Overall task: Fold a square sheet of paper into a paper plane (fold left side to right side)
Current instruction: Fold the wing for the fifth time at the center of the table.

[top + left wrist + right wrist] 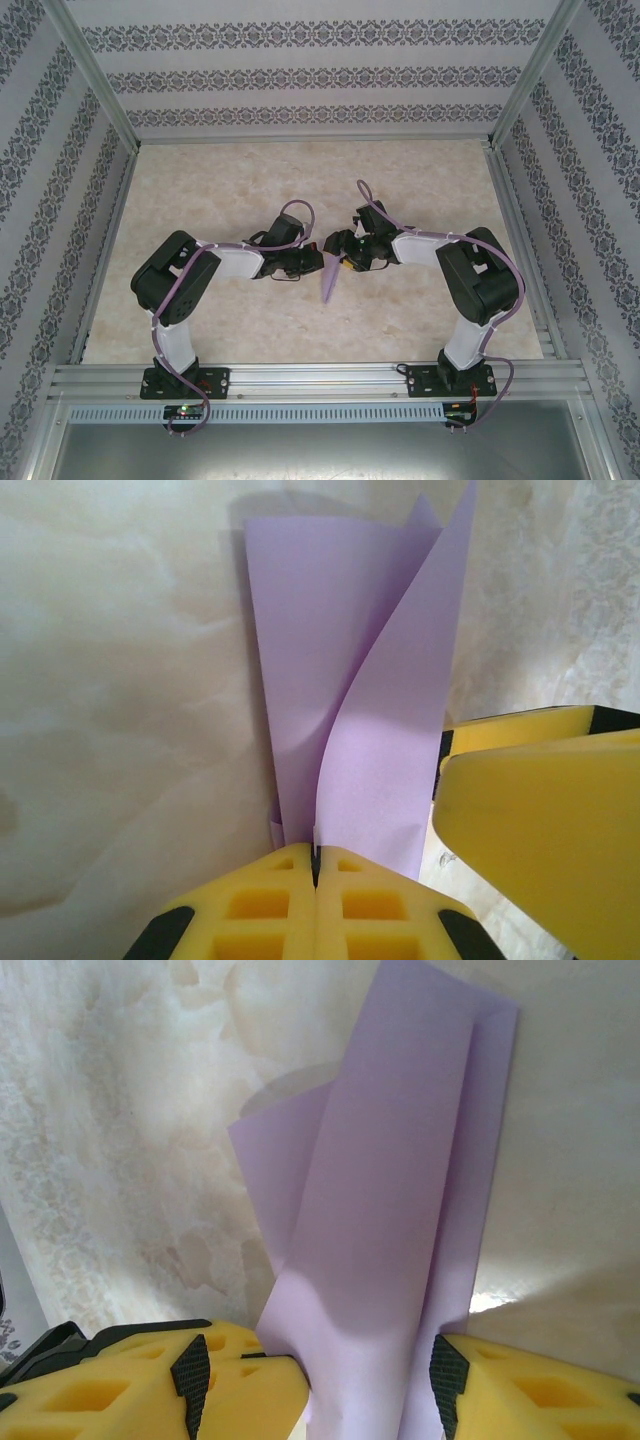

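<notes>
Top external camera sat high above and behind the arm bases point(185, 380), tilted down and forward over the whole surface point(300, 170); farthest, widest view, bases at its bottom edge. Left wrist camera rode just behind the left claw point(315, 865), looking out along its yellow fingers point(260, 905) at very close range, surface as backdrop. Right wrist camera sat likewise behind the right claw point(365, 1360), equally close. Both wrist views shared the lilac sheet of paper point(320, 630), seen from opposing sides; left wrist view also caught the right claw at its right edge. Top view held the same sheet mid-surface.
</notes>
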Robot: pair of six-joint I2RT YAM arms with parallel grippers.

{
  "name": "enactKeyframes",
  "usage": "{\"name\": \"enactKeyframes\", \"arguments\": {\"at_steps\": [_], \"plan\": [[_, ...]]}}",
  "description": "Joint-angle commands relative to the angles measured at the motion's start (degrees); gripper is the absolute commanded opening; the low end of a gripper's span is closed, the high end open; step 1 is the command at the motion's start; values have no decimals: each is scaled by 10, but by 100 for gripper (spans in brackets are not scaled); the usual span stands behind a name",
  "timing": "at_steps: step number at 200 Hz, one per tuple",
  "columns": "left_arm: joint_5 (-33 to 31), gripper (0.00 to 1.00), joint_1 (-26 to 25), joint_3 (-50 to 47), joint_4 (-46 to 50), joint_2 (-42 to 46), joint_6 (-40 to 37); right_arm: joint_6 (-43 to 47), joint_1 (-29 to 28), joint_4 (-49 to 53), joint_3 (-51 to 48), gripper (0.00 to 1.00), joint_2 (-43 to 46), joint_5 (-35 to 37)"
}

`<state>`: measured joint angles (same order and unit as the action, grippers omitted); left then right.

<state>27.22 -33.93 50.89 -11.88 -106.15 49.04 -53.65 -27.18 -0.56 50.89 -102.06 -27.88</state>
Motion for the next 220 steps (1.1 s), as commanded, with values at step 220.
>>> {"name": "enactKeyframes", "arguments": {"at_steps": [220], "plan": [[18, 0, 3, -5, -7, -26, -15, 24, 5, 4, -6, 64, 56, 19]]}}
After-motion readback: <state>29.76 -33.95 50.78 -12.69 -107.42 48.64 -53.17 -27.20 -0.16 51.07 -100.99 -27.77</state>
